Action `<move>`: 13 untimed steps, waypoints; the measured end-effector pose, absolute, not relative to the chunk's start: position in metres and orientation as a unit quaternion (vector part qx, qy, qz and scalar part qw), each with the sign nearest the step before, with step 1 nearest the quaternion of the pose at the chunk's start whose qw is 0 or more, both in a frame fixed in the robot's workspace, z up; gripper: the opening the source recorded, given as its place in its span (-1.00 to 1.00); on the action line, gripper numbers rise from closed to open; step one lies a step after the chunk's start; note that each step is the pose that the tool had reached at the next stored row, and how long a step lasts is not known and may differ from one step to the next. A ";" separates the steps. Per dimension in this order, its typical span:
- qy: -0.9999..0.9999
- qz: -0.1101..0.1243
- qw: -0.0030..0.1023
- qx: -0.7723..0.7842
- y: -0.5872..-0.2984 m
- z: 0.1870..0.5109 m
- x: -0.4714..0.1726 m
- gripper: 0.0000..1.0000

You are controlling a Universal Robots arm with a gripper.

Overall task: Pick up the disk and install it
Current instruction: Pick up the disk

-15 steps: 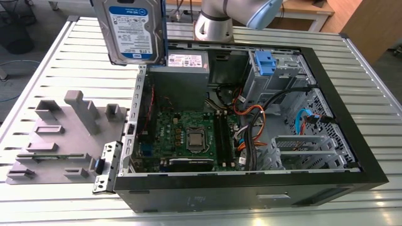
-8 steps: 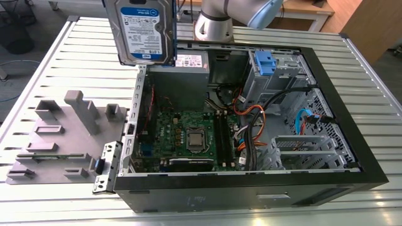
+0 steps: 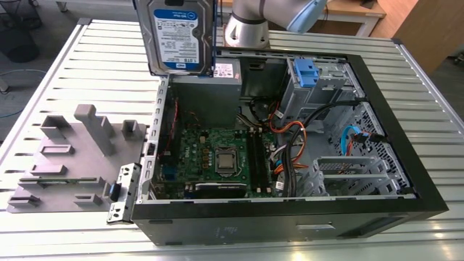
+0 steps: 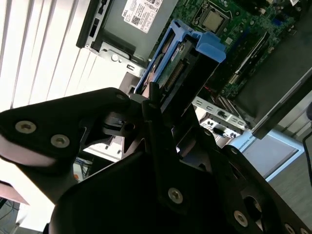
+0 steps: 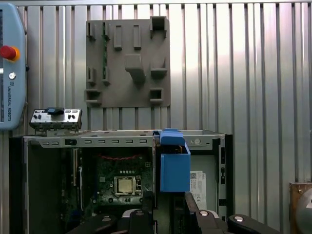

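The disk, a silver drive with a blue-and-white label in a blue carrier, hangs upright above the back corner of the open computer case, over the grey power-supply box. In the second wrist view my gripper is shut on the disk, its black fingers clamping the carrier's end. In the first wrist view the disk is seen edge-on, sticking out from my gripper over the case.
The case lies on its side on a slatted metal table, with motherboard and cables exposed. A blue bracket sits in the drive bay. A grey fixture plate lies at the exterior view's left. A pendant rests nearby.
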State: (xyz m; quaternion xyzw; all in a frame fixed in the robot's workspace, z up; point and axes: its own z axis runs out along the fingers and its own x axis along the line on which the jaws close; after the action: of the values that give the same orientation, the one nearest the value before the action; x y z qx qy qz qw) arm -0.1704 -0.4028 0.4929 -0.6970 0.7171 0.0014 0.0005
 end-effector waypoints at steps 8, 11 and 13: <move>0.717 0.001 0.000 -0.697 -0.403 0.493 -0.151 -0.31; 0.717 0.001 0.000 -0.697 -0.403 0.493 -0.143 -0.31; 0.717 0.001 0.001 -0.697 -0.403 0.492 -0.139 -0.31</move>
State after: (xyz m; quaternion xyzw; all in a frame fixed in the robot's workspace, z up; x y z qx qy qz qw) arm -0.1387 -0.4028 0.4924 -0.6970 0.7171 0.0013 0.0005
